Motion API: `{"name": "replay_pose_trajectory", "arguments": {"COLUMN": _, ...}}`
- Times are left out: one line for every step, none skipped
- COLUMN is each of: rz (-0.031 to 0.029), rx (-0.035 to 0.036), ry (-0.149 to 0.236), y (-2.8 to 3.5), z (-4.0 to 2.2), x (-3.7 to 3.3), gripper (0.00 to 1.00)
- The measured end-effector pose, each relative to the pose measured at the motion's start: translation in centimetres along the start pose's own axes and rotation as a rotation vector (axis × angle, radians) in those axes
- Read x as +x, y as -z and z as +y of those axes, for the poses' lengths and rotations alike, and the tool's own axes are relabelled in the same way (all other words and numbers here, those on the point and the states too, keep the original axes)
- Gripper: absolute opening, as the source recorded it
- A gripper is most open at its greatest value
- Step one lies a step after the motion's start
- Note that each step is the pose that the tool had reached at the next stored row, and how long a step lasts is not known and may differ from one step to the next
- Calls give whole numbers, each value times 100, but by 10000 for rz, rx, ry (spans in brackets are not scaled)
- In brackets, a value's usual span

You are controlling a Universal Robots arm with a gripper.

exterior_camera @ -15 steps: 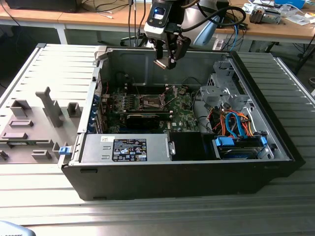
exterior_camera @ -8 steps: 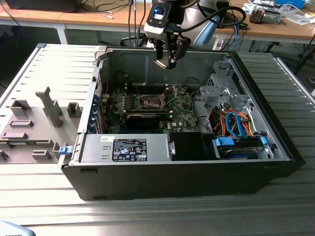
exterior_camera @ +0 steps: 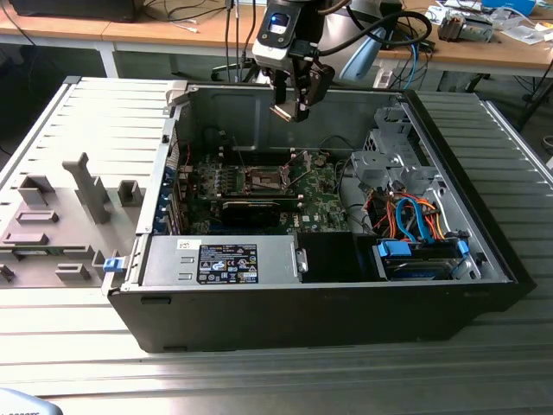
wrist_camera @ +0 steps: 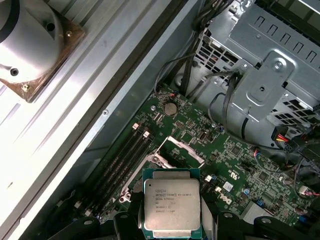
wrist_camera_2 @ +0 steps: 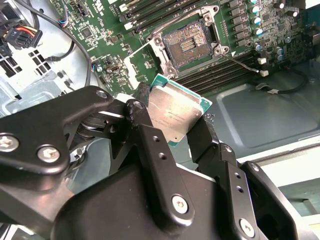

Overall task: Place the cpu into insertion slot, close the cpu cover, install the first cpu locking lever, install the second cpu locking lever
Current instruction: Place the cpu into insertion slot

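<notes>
— Between the gripper (exterior_camera: 291, 108) fingers sits the cpu (wrist_camera_2: 176, 111), clamped by two opposite edges, well above the open insertion slot (wrist_camera_2: 189, 42).
— Light and stiff, though likely delicate underneath, so the edges suit it. Its underside is hidden, and the fingers cover its gripped edges.

On my feeds I count one cpu (wrist_camera: 172, 202), one insertion slot (wrist_camera_2: 189, 42), one cpu cover (wrist_camera: 189, 150), one gripper (exterior_camera: 292, 108), one green motherboard (exterior_camera: 324, 207), one open computer case (exterior_camera: 302, 320) and one coin battery (wrist_camera: 170, 108).
</notes>
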State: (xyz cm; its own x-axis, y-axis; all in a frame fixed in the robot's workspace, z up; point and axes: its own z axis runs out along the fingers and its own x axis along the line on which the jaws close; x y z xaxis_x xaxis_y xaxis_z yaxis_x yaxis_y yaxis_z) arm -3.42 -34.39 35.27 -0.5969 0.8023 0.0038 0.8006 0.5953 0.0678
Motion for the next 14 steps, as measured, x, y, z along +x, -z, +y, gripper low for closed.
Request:
{"name": "replay_pose_trajectory", "arguments": {"rz": -2, "rx": 0, "ry": -10, "y": 0, "z": 0, "x": 0, "gripper": 55}}
{"name": "replay_pose_trajectory", "arguments": {"rz": -3, "rx": 1, "ry": -15, "y": 0, "z": 0, "x": 0, "gripper": 55}}
{"name": "replay_pose_trajectory", "arguments": {"rz": -4, "rx": 1, "ry": -19, "y": 0, "z": 0, "x": 0, "gripper": 55}}
{"name": "replay_pose_trajectory", "arguments": {"rz": -5, "rx": 2, "ry": -24, "y": 0, "z": 0, "x": 0, "gripper": 55}}
{"name": "replay_pose_trajectory", "arguments": {"rz": -5, "rx": 2, "ry": -29, "y": 0, "z": 0, "x": 0, "gripper": 55}}
{"name": "replay_pose_trajectory", "arguments": {"rz": -7, "rx": 3, "ry": -36, "y": 0, "z": 0, "x": 0, "gripper": 55}}
{"name": "replay_pose_trajectory", "arguments": {"rz": -7, "rx": 3, "ry": -40, "y": 0, "z": 0, "x": 0, "gripper": 55}}
{"name": "replay_pose_trajectory", "arguments": {"rz": -8, "rx": 3, "ry": -46, "y": 0, "z": 0, "x": 0, "gripper": 55}}
{"name": "replay_pose_trajectory", "arguments": {"rz": -10, "rx": 4, "ry": -54, "y": 0, "z": 0, "x": 0, "gripper": 55}}
{"name": "replay_pose_trajectory", "arguments": {"rz": -10, "rx": 4, "ry": -59, "y": 0, "z": 0, "x": 0, "gripper": 55}}
{"name": "replay_pose_trajectory", "arguments": {"rz": -11, "rx": 5, "ry": -64, "y": 0, "z": 0, "x": 0, "gripper": 55}}
{"name": "replay_pose_trajectory", "arguments": {"rz": -13, "rx": 6, "ry": -70, "y": 0, "z": 0, "x": 0, "gripper": 55}}
{"name": "replay_pose_trajectory", "arguments": {"rz": -13, "rx": 6, "ry": -74, "y": 0, "z": 0, "x": 0, "gripper": 55}}
{"name": "replay_pose_trajectory", "arguments": {"rz": -14, "rx": 6, "ry": -81, "y": 0, "z": 0, "x": 0, "gripper": 55}}
